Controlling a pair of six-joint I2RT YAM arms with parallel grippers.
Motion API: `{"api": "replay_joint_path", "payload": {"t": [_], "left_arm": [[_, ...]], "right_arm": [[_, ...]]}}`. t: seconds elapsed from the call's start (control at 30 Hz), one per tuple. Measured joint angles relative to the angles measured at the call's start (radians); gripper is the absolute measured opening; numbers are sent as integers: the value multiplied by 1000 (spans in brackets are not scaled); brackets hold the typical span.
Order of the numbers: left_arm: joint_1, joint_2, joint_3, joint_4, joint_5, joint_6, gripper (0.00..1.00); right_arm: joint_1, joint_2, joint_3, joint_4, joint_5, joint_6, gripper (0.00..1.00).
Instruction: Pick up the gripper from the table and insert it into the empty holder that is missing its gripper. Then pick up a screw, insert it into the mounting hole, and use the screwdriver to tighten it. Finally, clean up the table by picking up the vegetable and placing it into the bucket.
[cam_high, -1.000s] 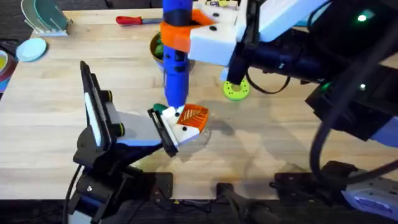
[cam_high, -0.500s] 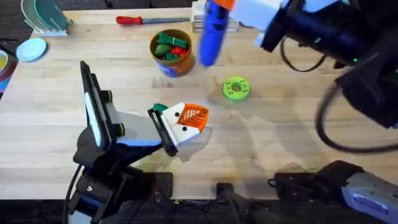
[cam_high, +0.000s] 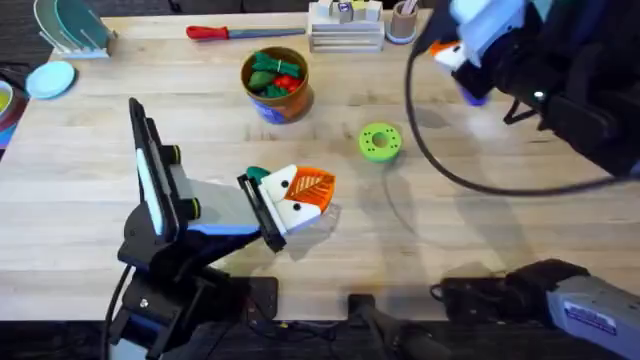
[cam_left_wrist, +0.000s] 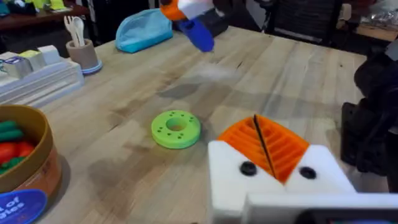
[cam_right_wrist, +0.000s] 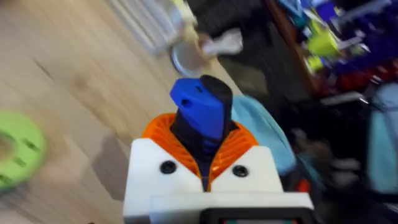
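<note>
The small round orange-brown tub with a blue base band, the bucket (cam_high: 275, 83), stands near the far side of the wooden table (cam_high: 460, 240) with green and red toy vegetables heaped inside; its blue label carries white lettering too partial to read. A small cup (cam_left_wrist: 83, 55) at the far edge holds pale utensils, beside a white stacked tray (cam_high: 345, 30). The right gripper (cam_right_wrist: 205, 163) is raised over the table's far right part, its white fingers with orange ribbed pads (cam_right_wrist: 163, 132) clamped tight on the blue pen-shaped electric screwdriver (cam_right_wrist: 202, 115). Well apart from it, near the table's middle, the left gripper (cam_high: 300, 195) is held above the wood, its two orange pads pressed together with just a thin dark seam between them and nothing held. The small dark teal-green toy vegetable (cam_high: 258, 176) lies partly hidden beneath the left gripper, well away from the bucket. A green ring-shaped disc lies between the two grippers, and a red-handled hand screwdriver (cam_high: 225, 32) lies along the far edge.
</note>
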Motion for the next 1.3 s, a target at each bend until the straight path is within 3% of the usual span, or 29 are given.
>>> {"api": "replay_joint_path", "payload": {"t": [0.2, 0.4, 0.6, 0.73, 0.8, 0.93, 0.97, 1.07, 1.13, 1.3], "left_arm": [[0, 0, 0, 0, 0, 0, 4], [0, 0, 0, 0, 0, 0, 4], [0, 0, 0, 0, 0, 0, 4], [0, 0, 0, 0, 0, 0, 4], [0, 0, 0, 0, 0, 0, 4], [0, 0, 0, 0, 0, 0, 4], [0, 0, 0, 0, 0, 0, 4], [0, 0, 0, 0, 0, 0, 9], [0, 0, 0, 0, 0, 4, 165], [0, 0, 0, 0, 0, 0, 940]], "right_arm": [[-2, 163, 0, -63, 215, -290, 18], [-2, 350, 0, -63, 260, -489, 18], [-1, 471, 0, -60, 279, -559, 24], [6, 471, 7, -70, 284, -570, 192], [10, 471, 12, -81, 287, -574, 322], [13, 470, 38, -98, 302, -567, 880], [15, 468, 48, -106, 305, -560, 962], [21, 465, 52, -135, 317, -511, 989], [29, 464, 53, -148, 333, -458, 991], [62, 432, 50, -231, 339, -296, 991]]}}
